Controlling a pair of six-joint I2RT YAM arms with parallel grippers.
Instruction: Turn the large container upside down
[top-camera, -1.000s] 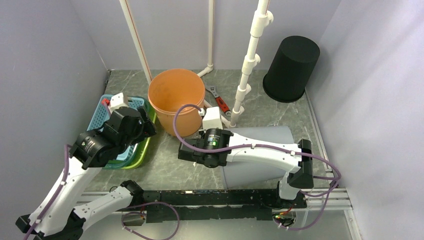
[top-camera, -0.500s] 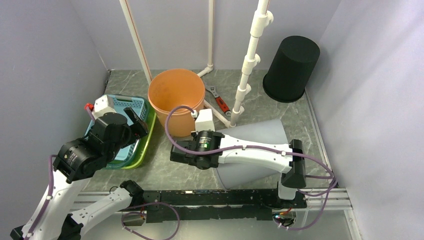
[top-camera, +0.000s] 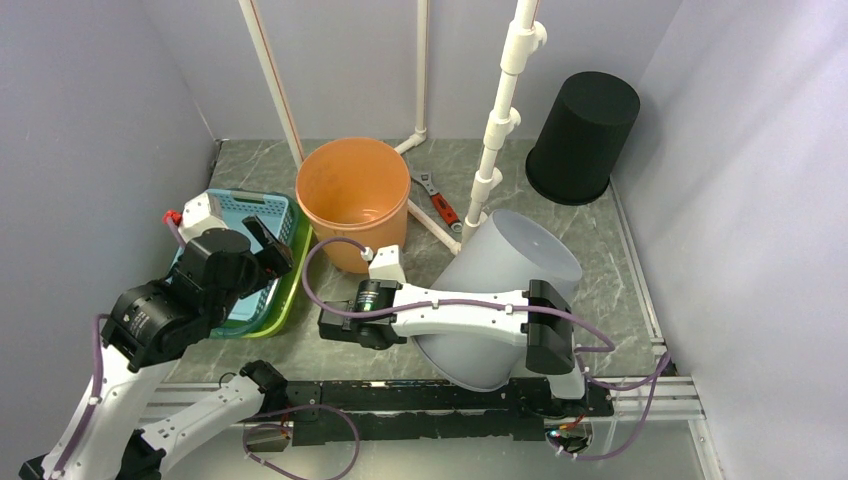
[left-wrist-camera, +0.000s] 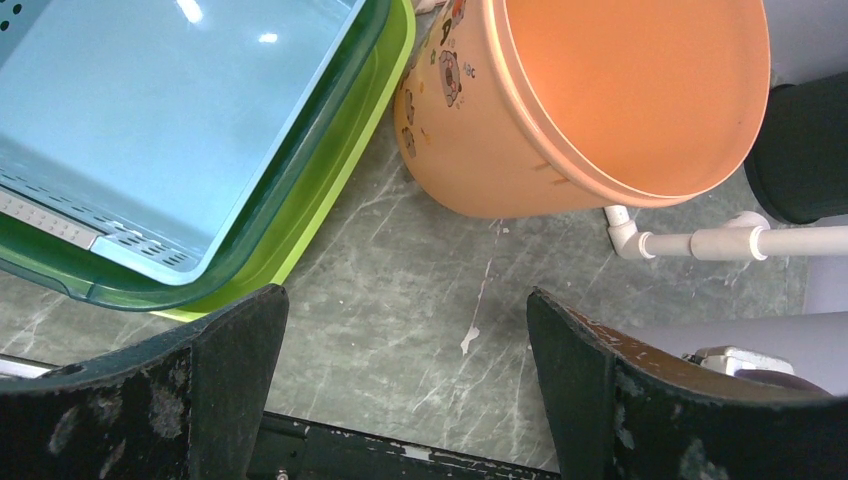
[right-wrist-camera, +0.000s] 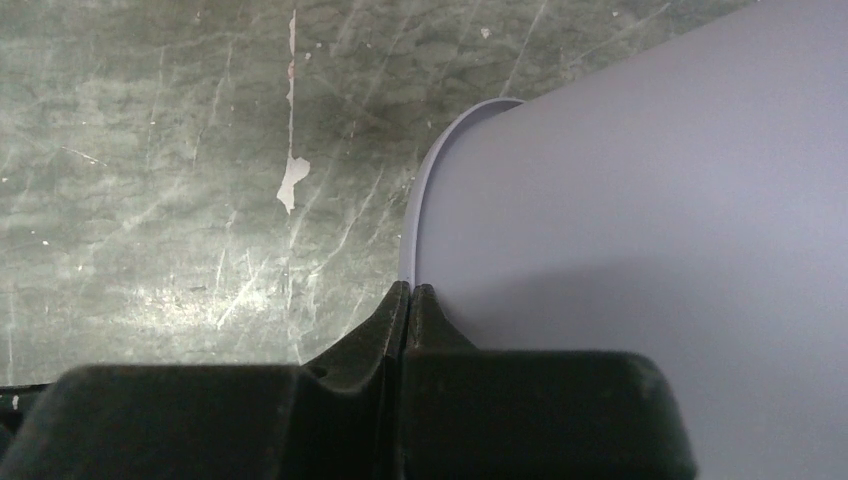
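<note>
The large grey container (top-camera: 495, 270) leans tilted at the near right, its closed base (top-camera: 525, 245) facing up and back and its mouth low towards the arm rail. In the right wrist view its wall (right-wrist-camera: 650, 200) fills the right side. Its thin rim (right-wrist-camera: 412, 230) ends just beyond my right gripper (right-wrist-camera: 411, 290), whose jaws are pinched shut on it. Seen from above, that right gripper (top-camera: 345, 332) sits left of the container. Over the floor beside the baskets, my left gripper (left-wrist-camera: 405, 305) (top-camera: 265, 245) stands wide open and empty.
An orange bucket (top-camera: 352, 195) (left-wrist-camera: 600, 90) stands upright behind the grippers. A blue basket nested in a green one (top-camera: 250, 290) (left-wrist-camera: 150, 120) lies at the left. White pipes (top-camera: 490, 150), a wrench (top-camera: 437, 200) and an upturned black bin (top-camera: 583, 135) stand at the back.
The grey container has swung from lying on its side to a steep tilt, base upward. My right arm moved left and its jaws closed fully. The left arm drew back to the left.
</note>
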